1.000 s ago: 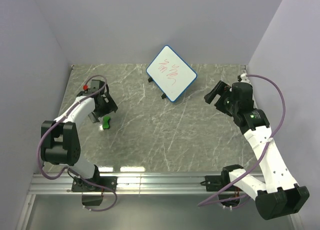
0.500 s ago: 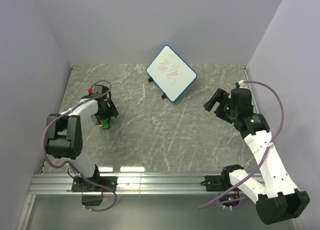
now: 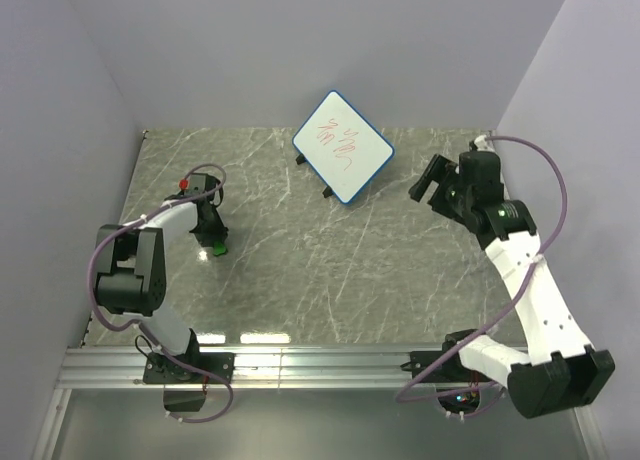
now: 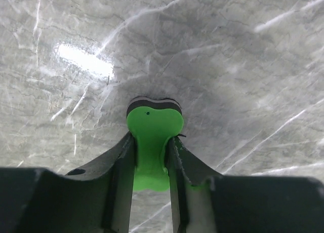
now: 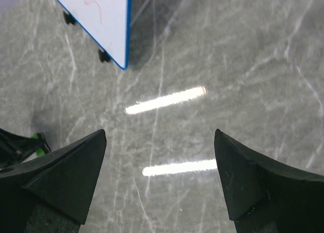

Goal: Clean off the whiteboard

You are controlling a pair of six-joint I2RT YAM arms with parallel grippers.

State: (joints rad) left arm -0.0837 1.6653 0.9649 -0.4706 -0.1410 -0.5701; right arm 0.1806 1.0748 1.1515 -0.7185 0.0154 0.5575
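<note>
The whiteboard (image 3: 343, 146) stands tilted at the back middle of the table, blue-rimmed, with red scribbles on its face. Its lower corner and black feet show at the top left of the right wrist view (image 5: 104, 20). A small green eraser block (image 4: 153, 126) lies on the marble at the left. My left gripper (image 4: 151, 139) is shut on its narrow waist, and from above that gripper (image 3: 214, 238) sits low over the eraser (image 3: 218, 246). My right gripper (image 3: 428, 185) hovers open to the right of the board, and nothing lies between its fingertips (image 5: 159, 137).
Grey marble tabletop (image 3: 330, 260) enclosed by pale walls at the left, back and right. An aluminium rail (image 3: 300, 365) runs along the near edge by the arm bases. Ceiling lights reflect as bright streaks on the marble (image 5: 167, 100).
My left gripper came down over the green eraser and shut on it. My right arm shifted slightly toward the back, its jaws still wide.
</note>
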